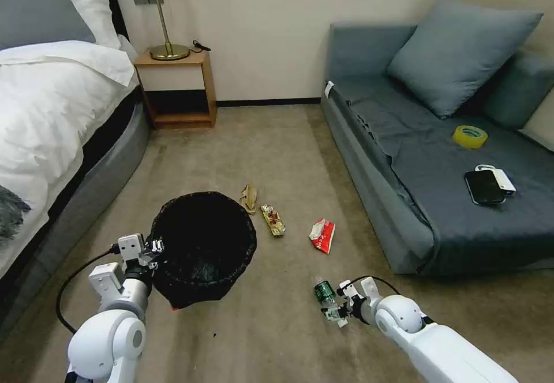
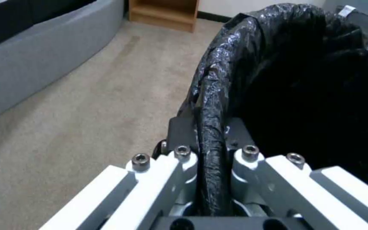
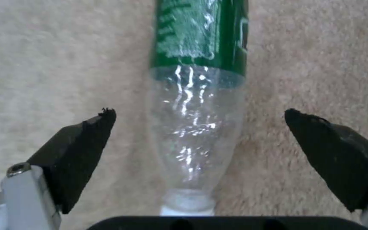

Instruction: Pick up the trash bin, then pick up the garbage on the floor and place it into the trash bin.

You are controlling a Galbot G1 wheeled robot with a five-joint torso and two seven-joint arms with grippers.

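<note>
The trash bin (image 1: 203, 247), round and lined with a crinkly black bag, sits on the carpet at lower left. My left gripper (image 1: 154, 251) is shut on its rim (image 2: 211, 105), one finger inside and one outside the bag-covered edge. A green-labelled clear bottle (image 1: 324, 292) lies on the floor at lower centre; my right gripper (image 1: 334, 312) is open around it, a black pad (image 3: 81, 150) on each side of the bottle (image 3: 195, 105), not touching. Other garbage lies beyond: a tan scrap (image 1: 249, 197), a multicoloured snack wrapper (image 1: 273, 220) and a red-and-white wrapper (image 1: 322, 235).
A bed (image 1: 52, 117) runs along the left, a wooden nightstand (image 1: 178, 92) with a lamp stands at the back, and a grey sofa (image 1: 438, 158) on the right holds a yellow tape roll (image 1: 470, 136), a black phone (image 1: 484, 187) and a white box. Open carpet lies between.
</note>
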